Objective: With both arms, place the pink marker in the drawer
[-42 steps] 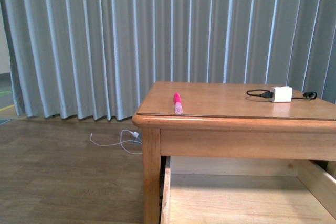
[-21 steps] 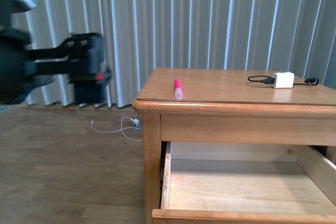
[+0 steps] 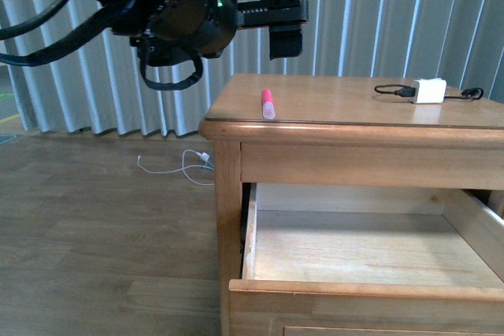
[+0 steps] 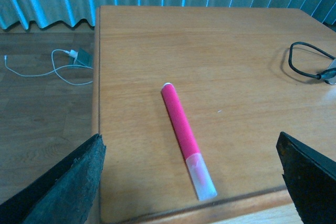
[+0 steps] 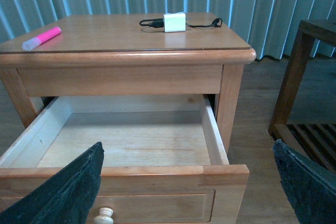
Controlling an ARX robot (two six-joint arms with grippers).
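Lying on nightstand top [image 3: 339, 106], pink marker [image 3: 268, 105], charger [image 3: 430, 90] well apart; left fingers [image 4: 65, 184], right fingers [image 5: 58, 192] splayed wide.

drawer [image 3: 362, 290]: front cropped, front view | charger [image 4: 332, 73]: cropped, left wrist view | left arm [image 3: 181, 13]: base cropped

The left hand [image 3: 285, 41] is matt black, plastic-looking, and its fingers [image 4: 68, 182] have a dull, grainy surface. Beneath it, the pink marker [image 4: 187, 140] is smooth plastic with a paler, translucent cap. The nightstand top [image 3: 339, 108] under that hand is honey-coloured wood with a satin varnish that catches the light. Below the right hand [image 5: 187, 145], the drawer [image 5: 216, 140] is pale, matt, raw-looking wood inside and varnished on its front. Behind the left hand, the curtain [image 3: 378, 21] is pleated cloth.
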